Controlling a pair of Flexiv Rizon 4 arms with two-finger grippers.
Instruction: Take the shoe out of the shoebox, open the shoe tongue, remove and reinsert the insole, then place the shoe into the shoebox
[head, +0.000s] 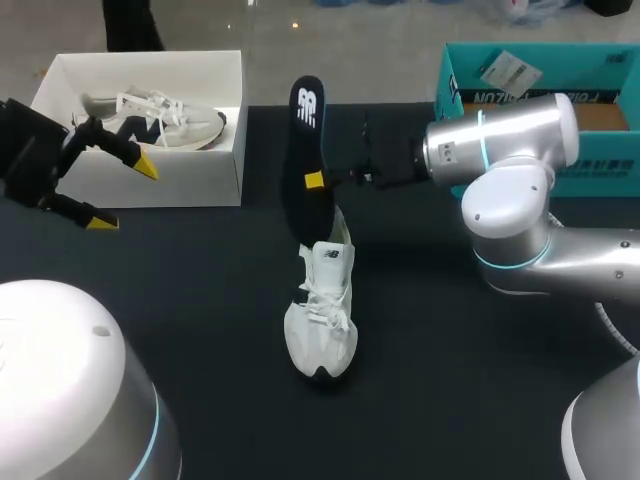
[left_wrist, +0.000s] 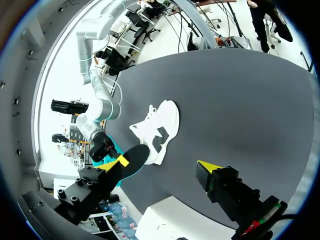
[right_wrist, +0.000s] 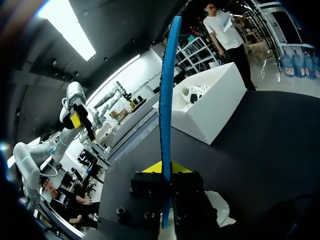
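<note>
Dark table spreads under everything we see. On it the white shoebox stands just beside our left fingers, which hang spread wide apart with nothing between them. A teal box sits well to the side of our right fingers, behind that arm. The boxed shoe, white, lies inside the shoebox, near the left fingers. The loose shoe, also white, lies on the table just below our right fingers, toe toward us. Those right fingers are clamped on the black insole, which slants face up and rises above them. Its lower end meets the loose shoe's heel, and we cannot tell whether it sits inside.
</note>
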